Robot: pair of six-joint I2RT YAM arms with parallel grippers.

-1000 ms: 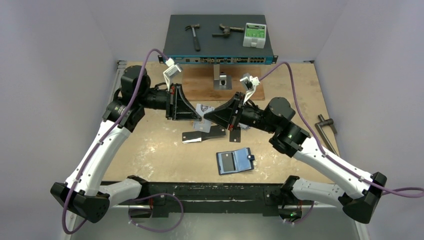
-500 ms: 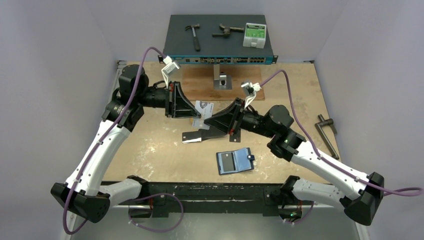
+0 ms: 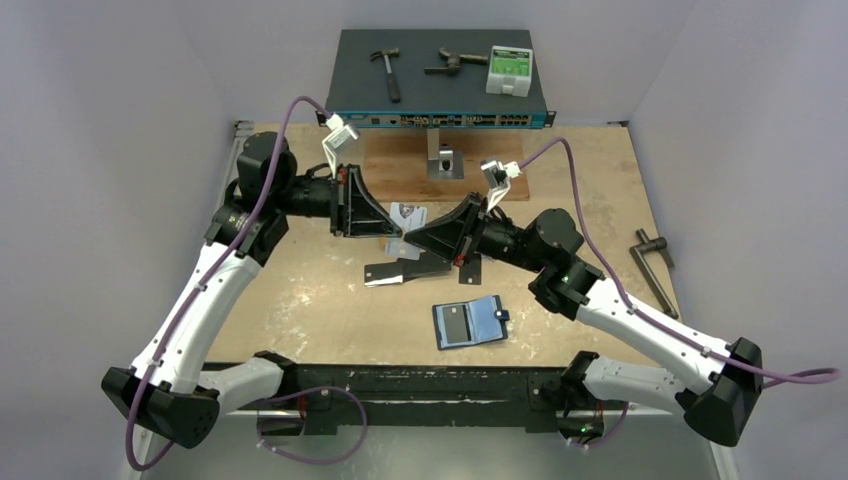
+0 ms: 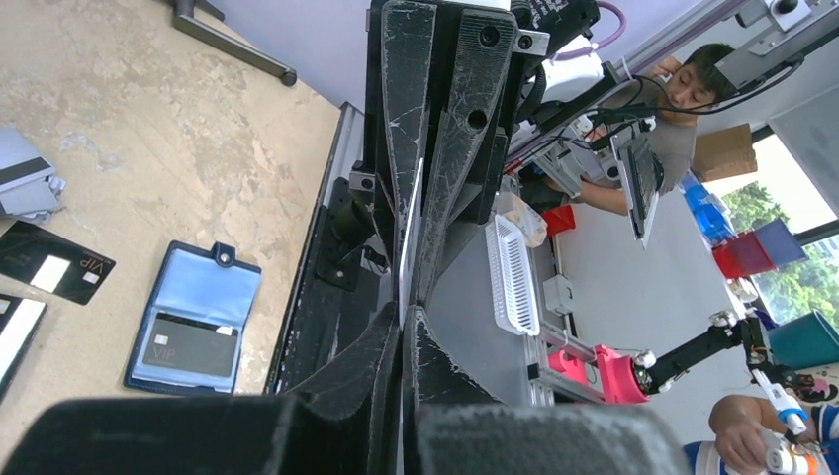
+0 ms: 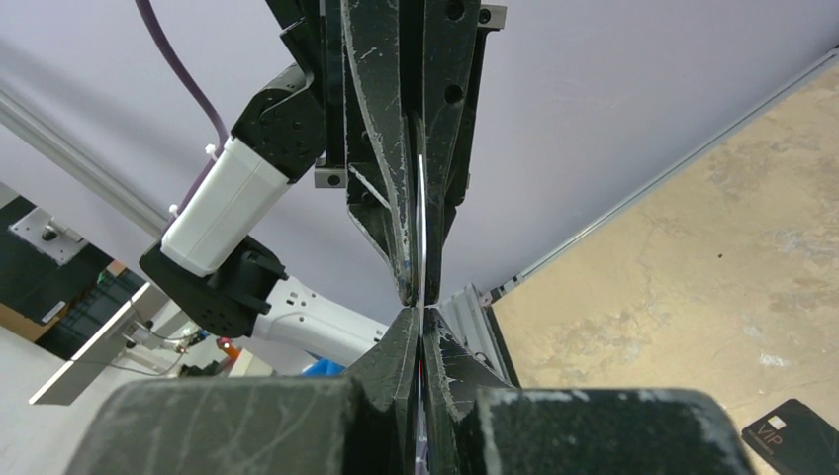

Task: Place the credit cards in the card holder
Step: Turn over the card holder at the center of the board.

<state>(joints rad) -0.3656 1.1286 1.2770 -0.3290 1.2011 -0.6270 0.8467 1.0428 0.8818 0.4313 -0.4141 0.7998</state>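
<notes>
Left gripper (image 4: 406, 315) and right gripper (image 5: 420, 315) meet tip to tip in mid-air. Each is clamped narrow on the same pale card (image 3: 408, 213), which sits edge-on between them (reads as a hand-over, likely to regrip for insertion).

Card holder (image 3: 470, 322) lies open on the table (image 3: 300, 300), below and nearward of the right gripper. One black card (image 3: 457, 322) is already in its pocket.

Loose black cards (image 3: 425, 265) lie just under the tips.
</notes>
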